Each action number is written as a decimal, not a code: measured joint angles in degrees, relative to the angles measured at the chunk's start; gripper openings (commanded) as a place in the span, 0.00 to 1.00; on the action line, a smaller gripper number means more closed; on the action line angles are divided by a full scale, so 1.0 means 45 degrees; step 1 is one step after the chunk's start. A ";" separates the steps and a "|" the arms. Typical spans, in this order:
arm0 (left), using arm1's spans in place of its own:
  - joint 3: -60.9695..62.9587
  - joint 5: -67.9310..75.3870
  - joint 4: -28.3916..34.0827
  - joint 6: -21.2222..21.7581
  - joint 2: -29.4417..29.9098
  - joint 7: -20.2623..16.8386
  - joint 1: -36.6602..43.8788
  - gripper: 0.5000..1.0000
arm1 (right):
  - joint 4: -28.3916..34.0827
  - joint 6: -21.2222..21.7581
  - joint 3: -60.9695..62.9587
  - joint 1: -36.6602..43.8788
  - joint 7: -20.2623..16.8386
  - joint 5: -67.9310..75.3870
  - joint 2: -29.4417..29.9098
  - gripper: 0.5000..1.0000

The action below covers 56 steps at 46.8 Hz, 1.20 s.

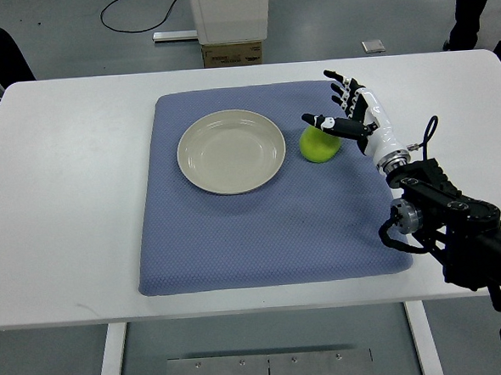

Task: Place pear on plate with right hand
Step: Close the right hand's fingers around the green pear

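Occupying most of the view, a white table (65, 207) carries a blue mat (262, 229) laid square to the robot's side, evidently to mark out the work area and to keep things from sliding or rolling. Near the mat's far left of centre sits a round cream plate (231, 151), bare, with nothing on it; its position leaves a short sideways path from the fruit. The right arm (457, 226) enters from the lower right edge and angles up across the mat's right margin, which puts the wrist behind the fruit as seen from the plate. The right hand (348, 113) is spread, the four fingers (339, 84) fanned away past the far side and the thumb (327, 123) lying over the top of the pear (318, 145); whether the thumb touches the skin cannot be told. The pear, green-yellow and stubby, rests on the mat just beside the plate's right rim, apart from it. Judgement: the hand is set for a grasp not yet closed; the pear is not lifted. The rounded fruit may roll if nudged before the fingers close. Left arm not seen. Beyond the table, a cable (138, 12) lies on the floor
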 measured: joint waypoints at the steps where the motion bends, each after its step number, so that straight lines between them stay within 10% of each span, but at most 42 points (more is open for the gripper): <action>1: 0.0001 0.0000 0.0000 0.0000 0.0000 0.0000 -0.0002 1.00 | -0.0011 -0.0005 -0.0042 -0.0018 0.0000 0.0000 0.0000 0.99; 41: 0.0003 0.0000 0.0004 0.0000 0.0000 0.0000 -0.0002 1.00 | -0.0256 -0.0096 -0.1042 -0.0690 -0.0001 0.0016 0.0212 0.88; 50: 0.0002 0.0000 0.0003 0.0000 0.0000 0.0000 -0.0001 1.00 | -0.0258 -0.0099 -0.1222 -0.0695 -0.0001 0.0020 0.0254 0.55; 56: 0.0002 0.0000 0.0003 0.0000 0.0000 0.0000 0.0004 1.00 | -0.0258 -0.0099 -0.1520 -0.0694 0.0001 0.0020 0.0253 0.00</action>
